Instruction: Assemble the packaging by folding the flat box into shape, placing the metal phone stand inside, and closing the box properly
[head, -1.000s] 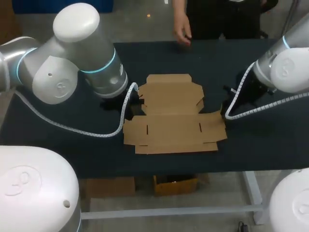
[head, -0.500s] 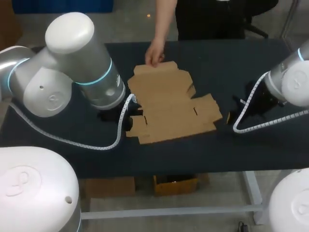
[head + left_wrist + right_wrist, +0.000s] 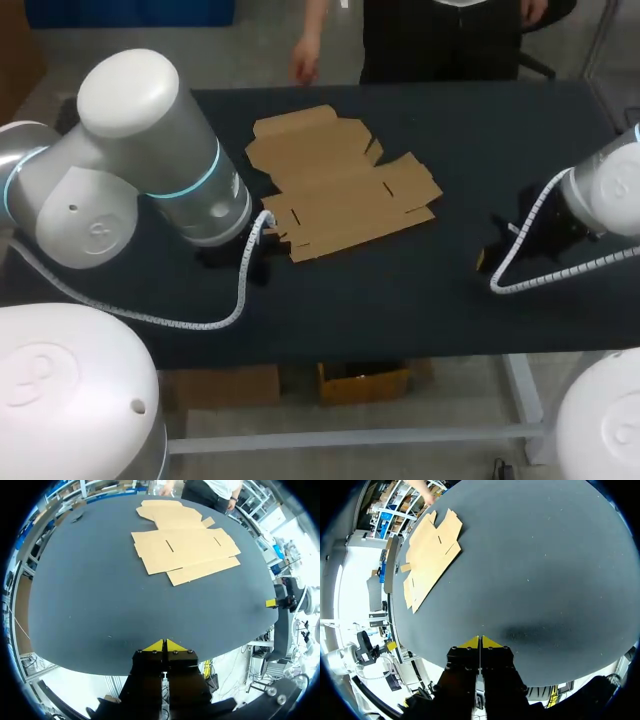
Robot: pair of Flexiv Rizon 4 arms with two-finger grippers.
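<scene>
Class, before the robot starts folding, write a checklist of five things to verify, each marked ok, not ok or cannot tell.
1. Flat box lies unfolded on the table: ok.
2. Left gripper empty, fingers shut: ok.
3. Right gripper empty, fingers shut: ok.
4. Both grippers apart from the box: ok.
5. Metal phone stand in view: not ok, no view shows it.

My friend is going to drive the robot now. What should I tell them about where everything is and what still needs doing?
Left gripper: shut, empty, low over the table. The flat box is ahead of it, not touching.
Right gripper: shut, empty, over bare table, well off to the side of the flat box.
Flat box: unfolded, lying skewed toward the table's far side.
Phone stand: not in view.
Done: nothing yet.
Left: fold the box, put the stand in, close it.
</scene>
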